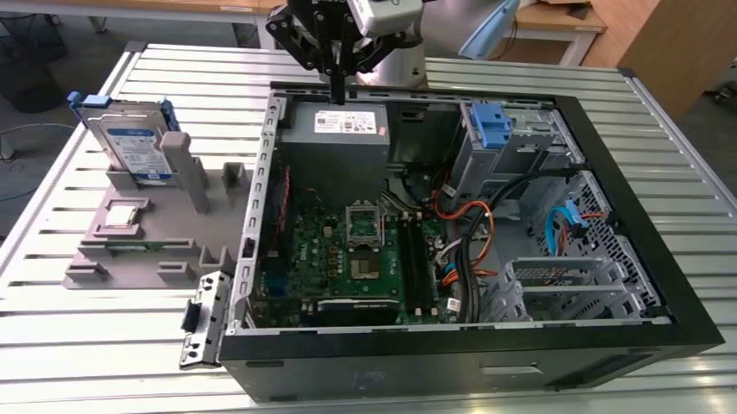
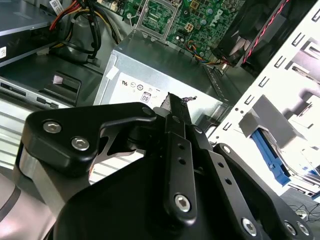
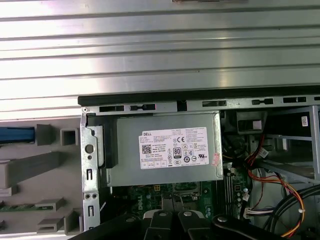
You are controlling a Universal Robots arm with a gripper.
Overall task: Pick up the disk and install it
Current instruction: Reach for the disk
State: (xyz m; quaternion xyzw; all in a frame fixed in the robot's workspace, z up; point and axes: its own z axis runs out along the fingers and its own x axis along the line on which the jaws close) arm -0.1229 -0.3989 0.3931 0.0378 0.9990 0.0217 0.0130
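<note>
The disk (image 1: 130, 142), a silver drive with a white and blue label in a blue carrier, stands on edge in a grey fixture (image 1: 144, 233) on the exterior view's left, outside the computer case. The first wrist view catches a strip of its blue carrier (image 3: 15, 135). My gripper (image 1: 337, 97) hangs over the case's far wall, above the grey power-supply box (image 1: 340, 125), well apart from the disk. Its fingers (image 2: 173, 102) are pressed together with nothing between them.
The open black computer case (image 1: 645, 250) lies on a slatted metal table (image 1: 92, 345). Inside are a green motherboard (image 1: 345, 259), orange and black cables (image 1: 484, 216), a blue plastic latch (image 1: 489, 125) and a metal drive cage (image 1: 564, 285). The white-stickered power supply (image 3: 165, 150) lies under the wrist.
</note>
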